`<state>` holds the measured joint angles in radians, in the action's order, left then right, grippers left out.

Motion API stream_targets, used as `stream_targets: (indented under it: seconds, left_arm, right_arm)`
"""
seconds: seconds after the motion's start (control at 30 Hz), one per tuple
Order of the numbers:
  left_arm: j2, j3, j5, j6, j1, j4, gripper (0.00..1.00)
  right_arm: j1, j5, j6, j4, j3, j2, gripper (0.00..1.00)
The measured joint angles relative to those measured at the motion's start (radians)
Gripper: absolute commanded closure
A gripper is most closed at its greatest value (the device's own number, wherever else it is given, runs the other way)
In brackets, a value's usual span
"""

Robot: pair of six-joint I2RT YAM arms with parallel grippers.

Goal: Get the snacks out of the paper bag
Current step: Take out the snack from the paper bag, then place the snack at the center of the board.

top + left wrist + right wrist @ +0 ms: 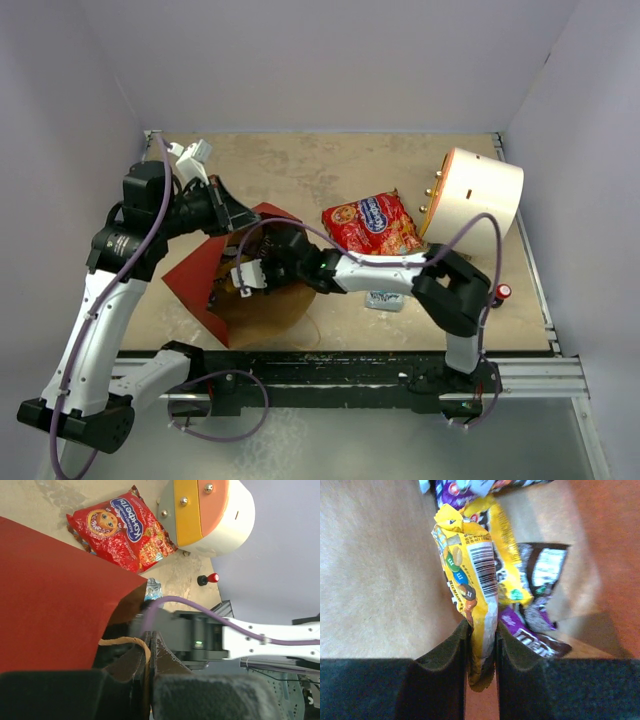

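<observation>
**Yellow candy pinched inside the bag**

The right gripper point(481, 632) is inside the paper bag point(200, 275), which lies on its side on the table point(330, 170). Its fingers are clamped on a yellow candy wrapper point(470, 565). A brown wrapper point(547, 567) and a purple wrapper point(512, 621) lie behind it in the bag. The left gripper point(151, 652) is pinched tight on the bag's rim, beside a twisted handle point(125, 641). The large red packet point(372, 222) lies outside on the table, just beside a white cylinder point(480, 195). A silver-blue wrapper point(385, 299) lies under the right arm.

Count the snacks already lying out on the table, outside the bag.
2. The large red packet lies beside the white cylinder; a small silver-blue wrapper lies on the near side of the right arm. The arms may hide others.
</observation>
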<state>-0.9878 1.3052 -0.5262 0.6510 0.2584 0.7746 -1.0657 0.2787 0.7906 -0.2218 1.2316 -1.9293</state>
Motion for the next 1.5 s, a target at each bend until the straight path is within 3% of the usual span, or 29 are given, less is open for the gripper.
stream_targets:
  seconds: [0.27, 0.63, 0.83, 1.1, 1.23, 1.4, 1.5]
  left_arm:
    - [-0.009, 0.000, 0.018, -0.011, 0.000, -0.023, 1.00]
    - [-0.038, 0.000, 0.058, -0.053, 0.000, -0.032, 1.00]
    - [-0.048, 0.000, 0.073, -0.072, 0.000, -0.032, 1.00]
    - [-0.046, 0.000, 0.078, -0.076, 0.000, -0.028, 1.00]
    - [-0.046, 0.000, 0.079, -0.095, 0.000, -0.024, 1.00]
    - [-0.045, 0.002, 0.082, -0.096, 0.000, -0.020, 1.00]
    - [-0.047, 0.009, 0.078, -0.097, 0.000, -0.008, 1.00]
  right_arm:
    - [0.000, -0.002, -0.053, 0.017, -0.145, 0.290, 1.00]
    - [0.000, -0.038, -0.125, 0.206, -0.299, 0.657, 1.00]
    - [0.000, -0.167, -0.268, 0.263, -0.319, 0.880, 1.00]
    - [0.003, -0.643, -0.629, 0.227, -0.320, 0.963, 1.00]
    - [0.038, -0.860, -0.904, 0.355, -0.301, 0.903, 1.00]
    - [0.212, -0.903, -1.316, 0.632, -0.298, 0.802, 1.00]
    - [0.256, -0.882, -1.403, 0.668, -0.333, 0.791, 1.00]
